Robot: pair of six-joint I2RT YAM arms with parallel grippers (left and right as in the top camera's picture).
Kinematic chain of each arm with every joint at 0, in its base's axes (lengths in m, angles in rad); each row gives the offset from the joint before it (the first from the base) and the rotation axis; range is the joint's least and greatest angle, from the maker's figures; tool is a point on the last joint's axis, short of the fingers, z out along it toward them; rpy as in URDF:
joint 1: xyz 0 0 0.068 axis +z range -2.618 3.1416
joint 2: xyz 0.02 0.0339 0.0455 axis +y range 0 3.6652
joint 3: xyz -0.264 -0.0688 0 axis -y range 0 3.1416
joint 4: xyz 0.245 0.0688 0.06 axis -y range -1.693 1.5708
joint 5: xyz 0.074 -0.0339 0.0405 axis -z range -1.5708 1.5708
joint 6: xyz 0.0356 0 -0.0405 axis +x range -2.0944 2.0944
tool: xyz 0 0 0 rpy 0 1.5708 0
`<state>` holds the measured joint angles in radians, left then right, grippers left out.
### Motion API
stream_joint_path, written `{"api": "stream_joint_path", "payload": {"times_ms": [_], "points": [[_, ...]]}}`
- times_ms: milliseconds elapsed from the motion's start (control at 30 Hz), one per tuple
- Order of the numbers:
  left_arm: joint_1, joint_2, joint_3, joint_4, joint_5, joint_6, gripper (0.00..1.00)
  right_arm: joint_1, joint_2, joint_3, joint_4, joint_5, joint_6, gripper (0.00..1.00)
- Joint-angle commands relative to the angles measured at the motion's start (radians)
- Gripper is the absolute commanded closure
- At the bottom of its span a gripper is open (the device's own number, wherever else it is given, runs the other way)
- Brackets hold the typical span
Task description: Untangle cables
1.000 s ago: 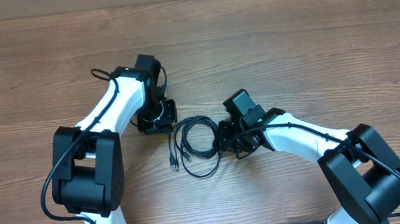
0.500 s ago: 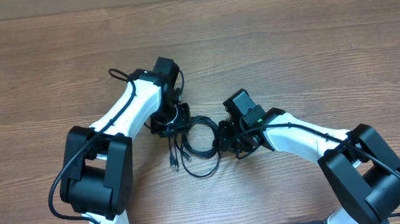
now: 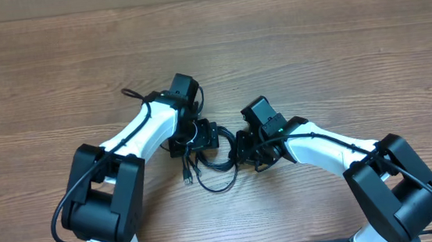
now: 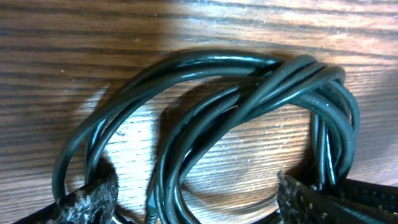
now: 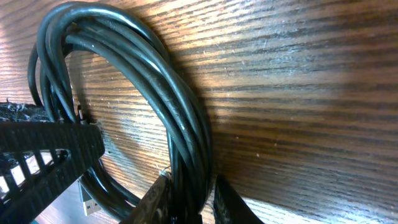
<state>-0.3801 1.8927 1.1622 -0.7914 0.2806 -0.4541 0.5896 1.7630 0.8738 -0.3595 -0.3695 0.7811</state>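
- item: cables point(image 4: 249, 81), thin glossy black cords wound into a loose coil of several strands, lying flat on the wooden table point(image 3: 335, 48).
- form: in the left wrist view the strands bunch into one thick band at the far side of the coil and cross over each other near the right-hand fingertip; nearer the fingers the band splits into two overlapping loops.
- ends: one silver plug end point(image 5: 90, 204) shows at the bottom edge of the right wrist view, just left of the right fingers; the overhead view shows short loose tails hanging out of the coil on the left gripper's side.
- left gripper point(image 4: 196, 202): fingers wide apart, straddling the coil; one frayed fingertip point(image 4: 84, 202) sits over the left loop, the other just inside the right-hand bend; nothing clamped.
- right gripper point(image 5: 189, 202): fingers point(image 5: 229, 202) close together with the cable band running down between them; one finger lies against the strands, while a thin sliver of table shows beside the other; whether they press on the band i cannot tell.
- position: the coil lies between the two grippers, each at an opposite side of it.
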Motion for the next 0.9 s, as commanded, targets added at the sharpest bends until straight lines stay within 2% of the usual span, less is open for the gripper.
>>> {"api": "stream_joint_path", "payload": {"times_ms": [0, 133, 200, 300, 433, 467, 533, 633, 767, 867], "points": [[-0.006, 0.049, -0.056, 0.017, -0.027, -0.026, 0.16, 0.0, 0.008, -0.006, 0.003, 0.003, -0.004, 0.8], [-0.006, 0.049, -0.056, 0.018, -0.027, -0.025, 0.16, 0.0, 0.008, -0.006, 0.003, 0.003, -0.003, 0.77], [-0.007, 0.049, -0.056, 0.018, -0.027, -0.025, 0.09, 0.0, 0.008, -0.006, 0.003, 0.003, -0.003, 0.77], [-0.006, 0.049, -0.056, 0.018, -0.029, -0.025, 0.25, 0.0, 0.008, -0.006, 0.003, 0.002, -0.003, 0.77], [-0.005, 0.049, -0.056, 0.018, -0.029, -0.021, 0.24, 0.0, 0.008, -0.006, 0.0, 0.003, -0.004, 0.76], [-0.005, 0.049, -0.056, 0.018, -0.029, -0.021, 0.28, 0.0, 0.008, -0.006, -0.001, 0.003, -0.004, 0.76], [0.0, 0.046, -0.032, 0.0, -0.009, 0.03, 0.5, 0.0, 0.008, -0.006, 0.0, 0.003, -0.003, 0.76], [0.018, 0.036, 0.081, -0.115, -0.011, 0.066, 0.45, 0.0, 0.008, -0.006, 0.0, 0.003, -0.004, 0.76], [0.023, 0.035, 0.211, -0.255, -0.042, 0.096, 0.45, 0.0, 0.008, -0.006, -0.006, 0.002, -0.003, 0.76], [0.023, 0.035, 0.229, -0.306, -0.113, 0.095, 0.46, 0.0, 0.008, -0.006, -0.009, 0.002, -0.003, 0.76]]}}
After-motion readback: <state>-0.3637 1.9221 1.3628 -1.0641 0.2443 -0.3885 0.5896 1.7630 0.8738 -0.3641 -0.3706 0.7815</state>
